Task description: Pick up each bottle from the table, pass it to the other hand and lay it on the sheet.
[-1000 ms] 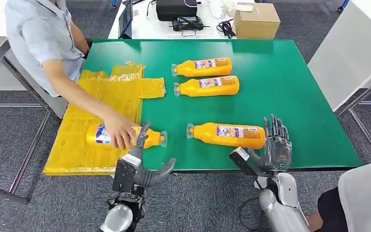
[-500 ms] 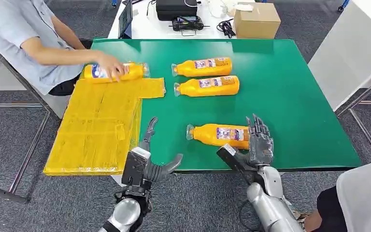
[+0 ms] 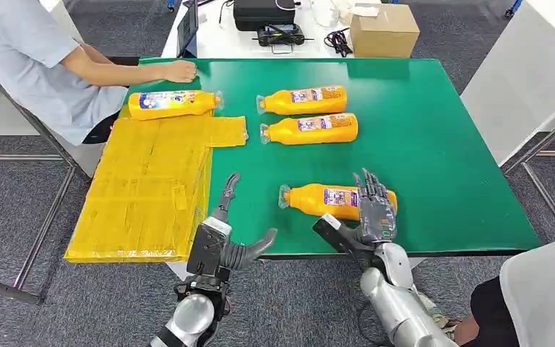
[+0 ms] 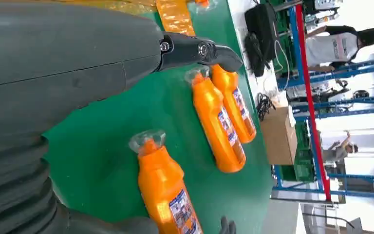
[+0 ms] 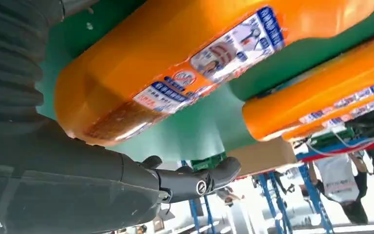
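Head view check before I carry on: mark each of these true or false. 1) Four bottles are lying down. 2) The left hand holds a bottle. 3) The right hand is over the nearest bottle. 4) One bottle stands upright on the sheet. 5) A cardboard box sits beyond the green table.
1) True: four orange bottles, all on their sides.
2) False: the left hand is open and holds nothing, near the table's front edge.
3) True: the right hand is over the nearest bottle, at its base end.
4) False: the bottle at the yellow sheet lies flat at its far edge.
5) True: the cardboard box is there.
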Motion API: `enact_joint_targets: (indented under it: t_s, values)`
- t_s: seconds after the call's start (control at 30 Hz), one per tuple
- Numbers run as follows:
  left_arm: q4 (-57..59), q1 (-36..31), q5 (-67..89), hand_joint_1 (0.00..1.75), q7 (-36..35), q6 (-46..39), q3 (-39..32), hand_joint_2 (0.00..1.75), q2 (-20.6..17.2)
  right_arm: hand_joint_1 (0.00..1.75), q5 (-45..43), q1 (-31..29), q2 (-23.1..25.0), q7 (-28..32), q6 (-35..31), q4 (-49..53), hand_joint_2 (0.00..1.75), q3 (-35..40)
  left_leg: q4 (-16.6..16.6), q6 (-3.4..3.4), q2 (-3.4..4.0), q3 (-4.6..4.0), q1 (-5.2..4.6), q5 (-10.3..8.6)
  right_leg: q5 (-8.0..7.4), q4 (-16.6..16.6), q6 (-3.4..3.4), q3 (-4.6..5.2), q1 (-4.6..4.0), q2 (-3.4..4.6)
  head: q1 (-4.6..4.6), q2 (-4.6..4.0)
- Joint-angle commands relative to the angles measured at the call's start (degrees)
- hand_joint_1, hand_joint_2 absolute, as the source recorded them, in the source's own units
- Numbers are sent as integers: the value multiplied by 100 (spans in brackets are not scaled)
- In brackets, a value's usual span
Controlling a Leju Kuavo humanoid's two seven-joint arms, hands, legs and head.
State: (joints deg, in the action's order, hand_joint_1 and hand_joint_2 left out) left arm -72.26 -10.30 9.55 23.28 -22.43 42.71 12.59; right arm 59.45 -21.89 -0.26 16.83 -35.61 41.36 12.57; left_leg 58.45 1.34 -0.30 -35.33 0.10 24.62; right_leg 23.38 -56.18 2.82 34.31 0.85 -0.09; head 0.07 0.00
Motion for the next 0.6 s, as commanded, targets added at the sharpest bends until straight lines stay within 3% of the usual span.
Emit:
enact_joint_targets:
  t_s: [0.03, 0.43, 0.6]
  values:
    - [337, -297, -20, 0, -46, 30, 232, 175, -109, 0, -6, -450, -19, -110, 99, -699, 175, 269, -3, -7, 7, 26, 1, 8, 6, 2, -11, -23, -2, 5, 0, 0]
    - [189, -261, 14, 0, -238, 134, 243, 175, -149, 0, 338, -829, -300, -1001, 716, -1197, 175, 393, -4, -6, 3, 27, -1, 7, 7, 3, -11, -26, 0, 2, 0, 0]
    - [179, -248, 24, 0, -279, 161, 227, 175, -156, 0, 267, -911, -306, -1027, 868, -1301, 175, 306, -2, -4, 1, 13, 0, 2, 2, 3, -6, -12, 0, 0, 2, 0]
